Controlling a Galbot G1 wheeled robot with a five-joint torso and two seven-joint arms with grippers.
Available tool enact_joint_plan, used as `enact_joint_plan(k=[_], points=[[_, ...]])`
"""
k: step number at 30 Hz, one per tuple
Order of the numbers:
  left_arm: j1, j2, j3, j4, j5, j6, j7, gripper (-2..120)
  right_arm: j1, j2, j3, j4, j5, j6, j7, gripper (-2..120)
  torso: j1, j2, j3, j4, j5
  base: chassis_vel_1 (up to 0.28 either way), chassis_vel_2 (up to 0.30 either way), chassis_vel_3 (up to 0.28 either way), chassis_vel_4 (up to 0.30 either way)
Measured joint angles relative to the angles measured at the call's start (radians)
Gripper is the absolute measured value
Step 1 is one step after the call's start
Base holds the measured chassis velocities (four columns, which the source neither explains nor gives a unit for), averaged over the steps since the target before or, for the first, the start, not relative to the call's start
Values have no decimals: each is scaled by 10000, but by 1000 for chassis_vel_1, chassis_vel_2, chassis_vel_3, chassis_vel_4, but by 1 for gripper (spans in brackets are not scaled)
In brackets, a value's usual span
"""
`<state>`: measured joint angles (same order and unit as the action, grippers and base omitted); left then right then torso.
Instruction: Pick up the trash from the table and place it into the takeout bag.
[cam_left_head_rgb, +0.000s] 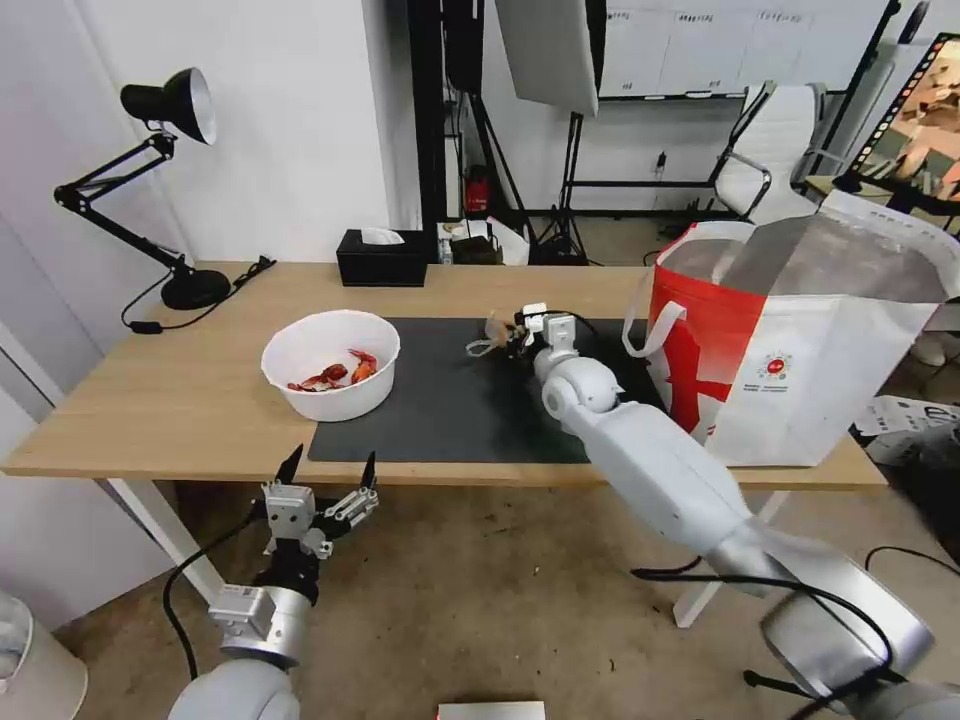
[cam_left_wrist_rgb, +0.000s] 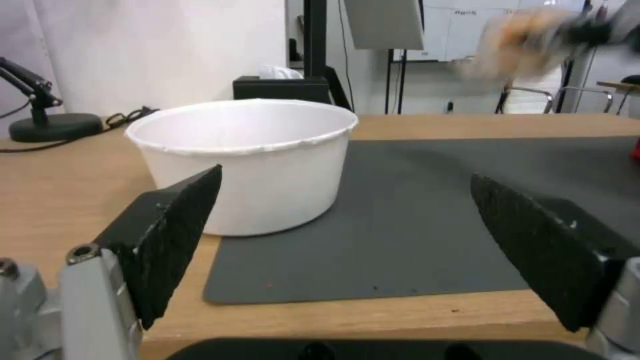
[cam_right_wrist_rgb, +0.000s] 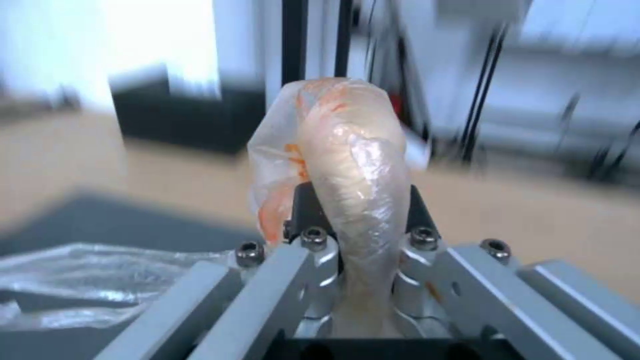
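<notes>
white bowl with red shells sits on the table, at the dark mat's left edge. left gripper hangs spread in front of the table's near edge. right gripper pinches a crumpled clear plastic wrap above the mat, takeout bag standing rightmost.

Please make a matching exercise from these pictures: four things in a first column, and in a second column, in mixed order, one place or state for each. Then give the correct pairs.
Things
1. white bowl
2. takeout bag
3. left gripper
4. right gripper

Places or states
A. shut on a crumpled clear plastic piece stained orange
B. open, in front of the table's near edge
C. standing open at the table's right end
D. holds red shells, sits on the left edge of the dark mat

Pairs: 1-D, 2-C, 3-B, 4-A
</notes>
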<state>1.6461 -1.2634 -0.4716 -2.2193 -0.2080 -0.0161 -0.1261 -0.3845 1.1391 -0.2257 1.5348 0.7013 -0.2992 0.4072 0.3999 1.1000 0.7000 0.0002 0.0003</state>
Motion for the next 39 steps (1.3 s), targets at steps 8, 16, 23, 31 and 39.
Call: enact_joint_plan(k=[8, 16, 23, 31, 39], points=[[60, 16, 22, -68, 0, -20, -10, 100, -574, -1908, 1756, 3616, -93, -579, 2443, 6, -1, 1, -1, -4, 0, 0, 0, 0, 0], [105, -1, 148, -68, 32, -26, -11, 100, -779, -3661, 2770, 4424, 1493, -1823, 4795, 5, -1, 1, -2, -5, 1, 0, 0, 0, 0], [113, -23, 277, -62, 72, -28, 2, 100, -1168, -4293, 3201, 4500, 2630, -2438, 5299, 9, -1, 0, -1, -3, 0, 0, 0, 0, 0], [242, -6, 248, -177, 75, -39, 8, 100, -1363, -4337, 3370, 4567, 3001, -2795, 5446, 40, 0, 1, 1, -2, -2, 0, 0, 0, 0], [329, -27, 229, -285, 76, -46, 8, 100, -1364, -4408, 3363, 4621, 2988, -2770, 5424, 68, 0, 0, 0, -1, -3, 0, 0, 0, 0]])
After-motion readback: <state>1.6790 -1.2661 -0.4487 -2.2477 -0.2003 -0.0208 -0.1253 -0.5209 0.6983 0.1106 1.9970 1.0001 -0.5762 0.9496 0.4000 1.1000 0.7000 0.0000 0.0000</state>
